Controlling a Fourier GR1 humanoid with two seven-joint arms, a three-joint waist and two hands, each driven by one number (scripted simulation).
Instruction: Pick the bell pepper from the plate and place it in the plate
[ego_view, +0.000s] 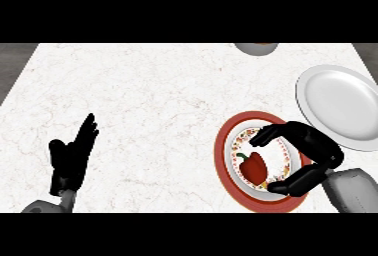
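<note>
Head view: steep look down on a white marbled desk (148, 90), both forearms coming in from the lower edge.
Bell pepper (254, 166): red, green stem; lies in the middle of the red-rimmed plate (224, 150).
Pepper axis: long axis runs roughly up-down in the view, tilted a little; stem end at upper left, blunt end toward the lower edge.
Red-rimmed plate: patterned inner band, white centre, sits right of desk centre near the lower edge.
White plate (339, 105): plain, up and right of the red-rimmed one, rims just beside each other, right side cut by the view edge.
Right hand (317, 147): arched over the right side of the red-rimmed plate, wrist at lower right, palm facing the pepper.
Right fingers (269, 134): curled in a C, apart, tips above the pepper's stem end; thumb below its blunt end; contact with the pepper cannot be told, looks just clear.
Left hand (70, 160): resting at lower left, fingers straight and up, close together, holds nothing.
Grey object (256, 48): at the far edge, cut off, kind unclear.
Open room: wide bare desk between the left hand and the plates; far left edge slants.
</note>
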